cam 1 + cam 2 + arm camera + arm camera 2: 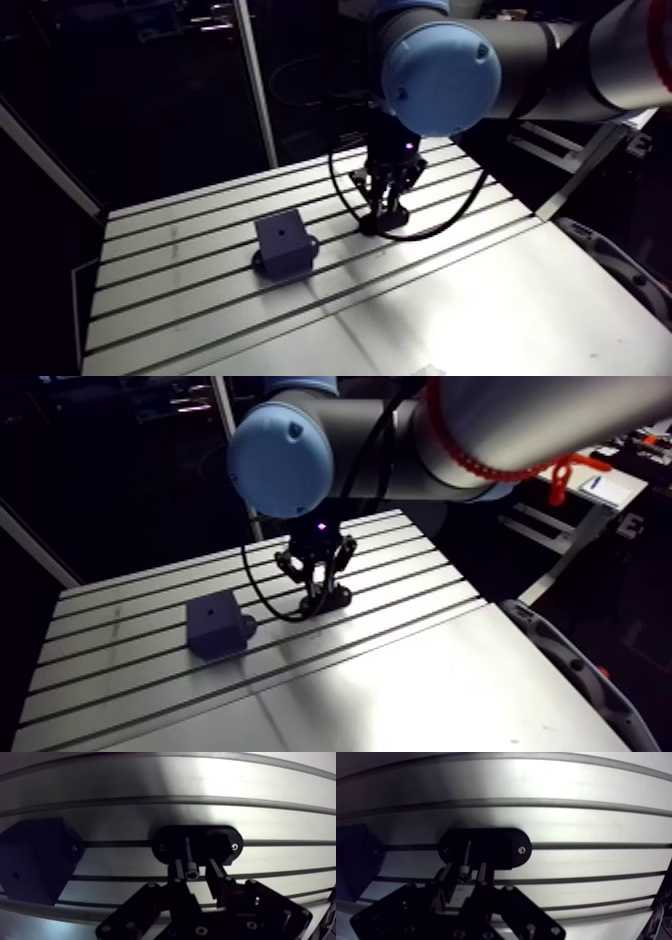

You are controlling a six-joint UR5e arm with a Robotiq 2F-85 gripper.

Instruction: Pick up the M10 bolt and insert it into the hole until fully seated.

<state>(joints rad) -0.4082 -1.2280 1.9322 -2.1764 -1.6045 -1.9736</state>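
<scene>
On the black oval holder (215,842) the M10 bolt (190,859) stands upright. It is a slim, dark metal shank topped by a socket head whose hex recess faces the wrist camera. The holder is fixed over a slot of the desk (480,290), with a small screw at each end.

The hand (196,863) hangs right over the holder, released. Its two fingers (178,868) straddle the bolt head, and a gap shows on at least one side.

Beside the holder, along the same slot, sits the dark block (283,245) with a small round hole (283,231) in its top face. A strip of bare desk separates block and holder.

Beyond the holder, on the side away from the hand, several slots run over open surface. In the arm view, the desk's far edge lies close behind the holder. A wide smooth stretch opens on the holder's near side.
</scene>
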